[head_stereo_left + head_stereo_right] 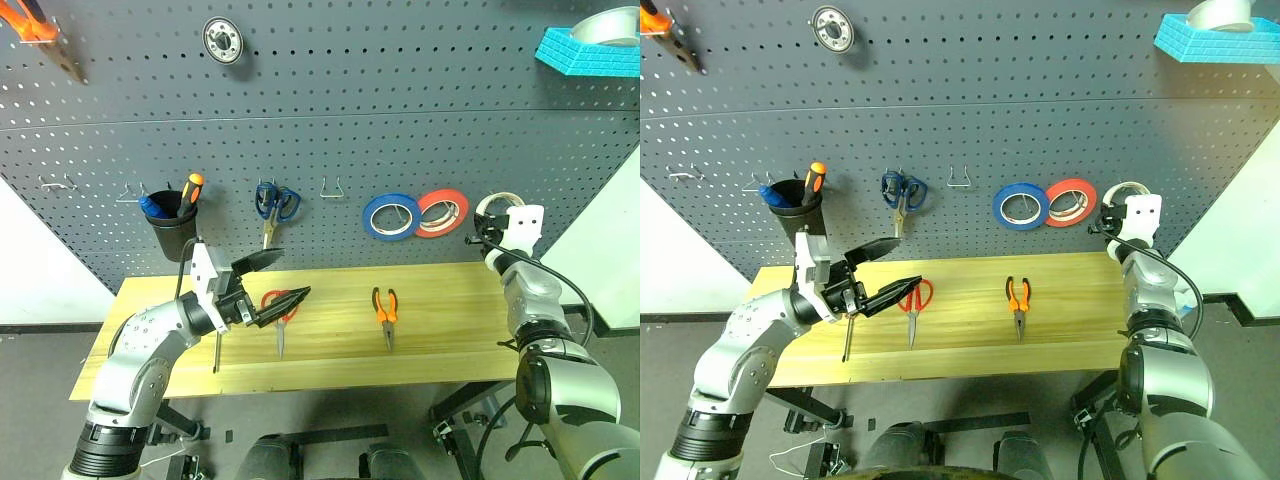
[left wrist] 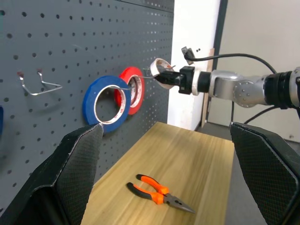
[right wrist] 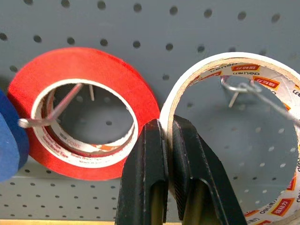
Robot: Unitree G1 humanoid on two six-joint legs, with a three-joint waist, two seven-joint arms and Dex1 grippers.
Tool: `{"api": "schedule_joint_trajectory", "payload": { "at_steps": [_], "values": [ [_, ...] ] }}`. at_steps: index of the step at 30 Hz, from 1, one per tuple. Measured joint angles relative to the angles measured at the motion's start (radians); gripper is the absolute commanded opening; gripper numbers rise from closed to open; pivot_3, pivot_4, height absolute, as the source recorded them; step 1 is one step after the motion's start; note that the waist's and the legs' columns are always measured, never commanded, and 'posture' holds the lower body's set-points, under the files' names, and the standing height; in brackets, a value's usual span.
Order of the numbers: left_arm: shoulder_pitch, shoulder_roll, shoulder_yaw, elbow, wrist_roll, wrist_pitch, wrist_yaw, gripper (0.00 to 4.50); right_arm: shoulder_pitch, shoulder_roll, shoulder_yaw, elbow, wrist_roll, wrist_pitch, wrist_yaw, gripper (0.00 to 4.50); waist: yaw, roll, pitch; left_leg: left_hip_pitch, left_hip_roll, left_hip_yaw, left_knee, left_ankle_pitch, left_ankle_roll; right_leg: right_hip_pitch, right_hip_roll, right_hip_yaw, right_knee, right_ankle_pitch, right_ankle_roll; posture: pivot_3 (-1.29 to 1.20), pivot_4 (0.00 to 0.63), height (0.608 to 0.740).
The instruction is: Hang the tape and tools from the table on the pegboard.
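Observation:
My right gripper [image 3: 165, 124] is shut on the rim of the cream tape [image 3: 213, 70], holding it upright against the dark pegboard [image 1: 400, 120], just right of the red-orange roll. A wire hook [image 3: 240, 87] shows inside the tape's hole. Over the table's [image 1: 450, 345] left part hovers my left gripper [image 1: 292, 274], open and empty. Just beyond it on the wood lie the red-handled scissors [image 1: 280, 325]. The orange-and-black pliers [image 1: 385, 312] lie mid-table. A thin screwdriver [image 1: 216, 352] lies at the left, its handle hidden by my left arm.
On pegboard hooks hang a blue roll [image 1: 390, 217], a red-orange roll [image 1: 442, 212] and blue-handled scissors [image 1: 275, 205]. A black cup [image 1: 172, 225] holds orange and blue screwdrivers. Empty hooks [image 1: 332, 187] stick out between them. A teal shelf [image 1: 590, 52] sits at the upper right.

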Motion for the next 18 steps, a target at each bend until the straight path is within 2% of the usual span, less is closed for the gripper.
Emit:
{"api": "schedule_joint_trajectory", "payload": {
  "at_steps": [2, 11, 12, 18],
  "values": [
    [0.003, 0.0, 0.002, -0.004, -0.001, 0.001, 0.003, 4.5, -0.004, -0.001, 0.0, 0.008, -0.001, 0.0, -0.005, 0.87, 0.0, 0.0, 0.0, 0.0, 0.0, 0.0, -0.003, 0.0, 0.0, 0.0, 0.0, 0.0, -0.004, 0.0, 0.0, 0.19, 0.061, 0.74],
    [0.004, -0.001, 0.002, -0.005, -0.001, 0.001, 0.014, 4.5, -0.011, -0.013, 0.001, 0.02, -0.014, 0.0, -0.032, 3.98, 0.0, 0.0, 0.0, -0.003, 0.0, 0.0, -0.007, -0.001, 0.001, 0.0, -0.001, -0.001, -0.013, 0.0, 0.0, 0.18, 0.052, 0.74],
    [0.004, -0.002, 0.002, -0.005, 0.0, 0.001, 0.014, 4.5, -0.011, -0.014, 0.002, 0.02, -0.016, 0.0, -0.032, 4.21, 0.0, 0.0, 0.0, -0.003, 0.0, 0.0, -0.007, -0.001, 0.001, 0.0, -0.001, -0.001, -0.013, 0.0, 0.0, 0.18, 0.052, 0.74],
    [0.005, -0.012, 0.0, -0.005, 0.002, -0.004, 0.016, 4.5, 0.006, -0.019, 0.002, 0.003, -0.019, 0.001, -0.006, 4.21, 0.0, 0.0, 0.0, -0.003, 0.0, 0.0, -0.007, -0.001, 0.001, 0.0, -0.001, -0.002, -0.013, 0.0, 0.0, 0.18, 0.042, 0.74]
  ]
}}
